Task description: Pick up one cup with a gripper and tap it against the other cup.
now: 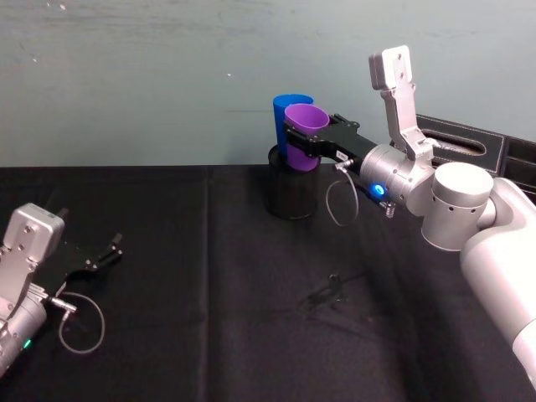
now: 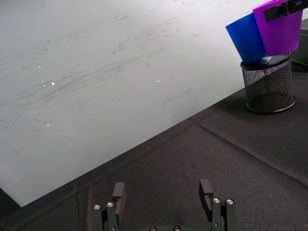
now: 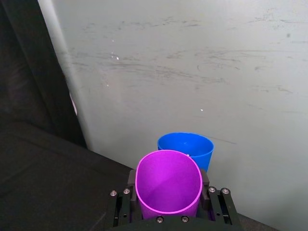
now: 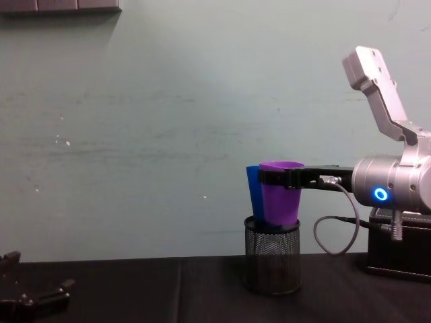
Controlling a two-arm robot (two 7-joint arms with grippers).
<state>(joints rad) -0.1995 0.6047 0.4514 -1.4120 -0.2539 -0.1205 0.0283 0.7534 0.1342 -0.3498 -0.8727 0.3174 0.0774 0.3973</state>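
Presently the right hand (image 1: 301,134), clamped on the purple cup (image 4: 281,205), holds it just beside the blue cup (image 4: 254,195) leaning in the mesh holder (image 4: 271,266); too hard a tap could topple that holder on the table (image 1: 209,293), where the open left hand (image 1: 107,251) idles.

Soft, even light; tiny glints speckle the wall (image 1: 167,75).

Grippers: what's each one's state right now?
Left gripper: open, empty, parked low at left.
Right gripper: shut on the purple cup, beside the blue cup.
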